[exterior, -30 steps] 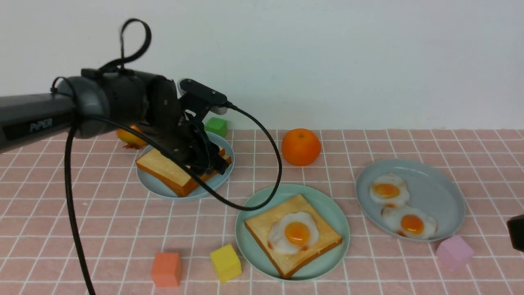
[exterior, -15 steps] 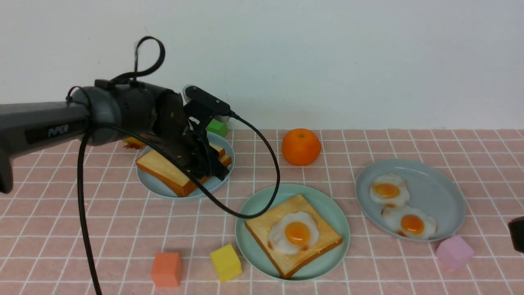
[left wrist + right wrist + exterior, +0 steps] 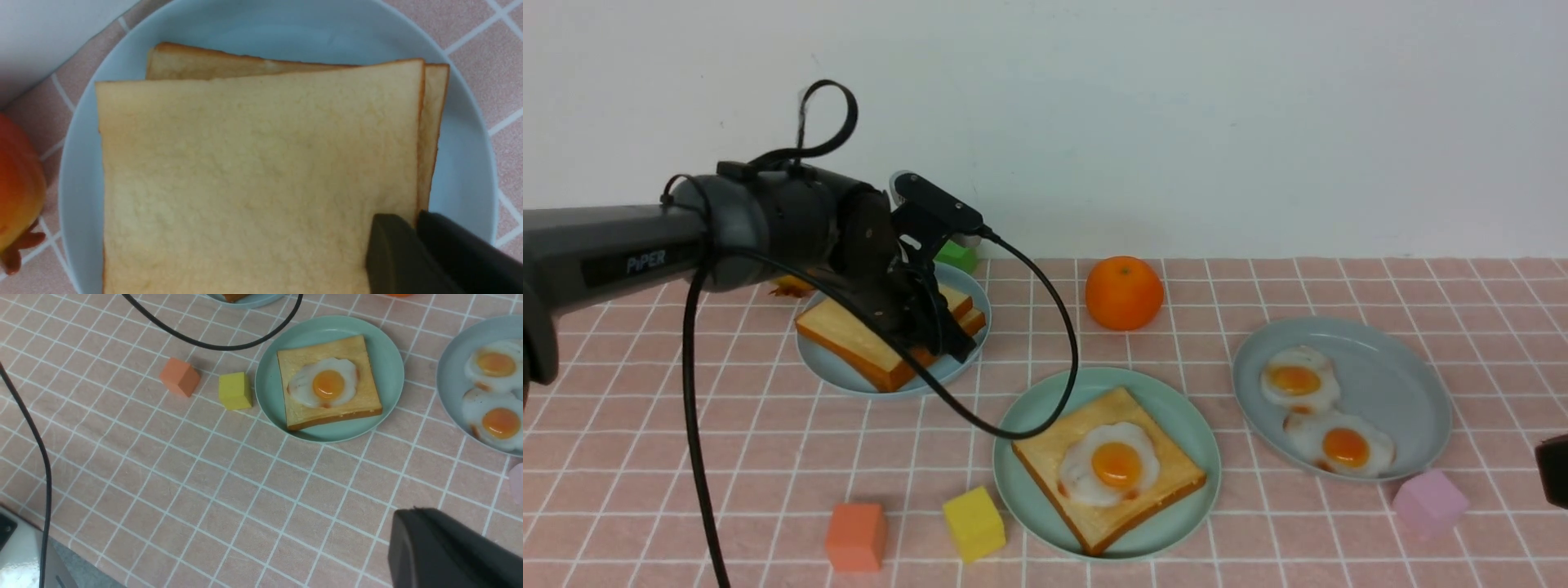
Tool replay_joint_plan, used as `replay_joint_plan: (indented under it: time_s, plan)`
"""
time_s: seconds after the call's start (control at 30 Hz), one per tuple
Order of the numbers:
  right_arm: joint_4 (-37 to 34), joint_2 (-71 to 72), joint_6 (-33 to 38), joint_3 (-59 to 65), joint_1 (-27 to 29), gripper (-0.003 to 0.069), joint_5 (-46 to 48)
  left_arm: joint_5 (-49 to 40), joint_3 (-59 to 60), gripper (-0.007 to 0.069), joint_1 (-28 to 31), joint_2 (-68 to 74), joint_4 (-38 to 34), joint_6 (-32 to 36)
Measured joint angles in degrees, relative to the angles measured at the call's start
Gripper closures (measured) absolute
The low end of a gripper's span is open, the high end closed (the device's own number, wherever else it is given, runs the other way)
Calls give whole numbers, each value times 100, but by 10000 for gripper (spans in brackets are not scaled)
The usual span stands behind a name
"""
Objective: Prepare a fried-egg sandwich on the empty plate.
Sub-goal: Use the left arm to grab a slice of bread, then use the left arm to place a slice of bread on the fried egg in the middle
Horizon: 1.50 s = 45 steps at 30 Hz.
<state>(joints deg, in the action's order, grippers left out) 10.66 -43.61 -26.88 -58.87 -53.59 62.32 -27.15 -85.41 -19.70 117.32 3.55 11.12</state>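
Pink checked tablecloth (image 3: pixel 768 457); left gripper (image 3: pixel 414 218) pinches top toast slice (image 3: pixel 245 171) edge on blue-grey plate (image 3: pixel 79 163); right gripper (image 3: pixel 416 522) pressed together.

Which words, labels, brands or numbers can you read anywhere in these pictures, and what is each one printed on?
"PiPER": pale letters on the side of the dark left arm, seen in the front view.
No other writing, number or sign shows in any of the three views.
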Motion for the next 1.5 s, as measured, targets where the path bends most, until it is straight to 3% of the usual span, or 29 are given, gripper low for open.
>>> replay_joint_plan:
  time_s: [0.1, 0.93, 1.07, 1.4, 1.5]
  plan:
    - [-49, 0, 0, 0, 0, 643, 12, -27, -21, 612, 0, 15, 12, 5]
    - [-146, 0, 0, 0, 0, 629, 18, -510, 21, 612, 0, -918, -26, 5]
    - [131, 39, -16, 0, 0, 629, 41, -777, 35, 612, -138, -1159, -121, 5]
    - [753, 833, -370, 0, 0, 629, 620, -1495, 35, 612, -2124, -1579, -477, 5]
    - [758, 1059, -419, 21, 0, 629, 681, -1495, 35, 612, -2446, -1463, -354, 5]
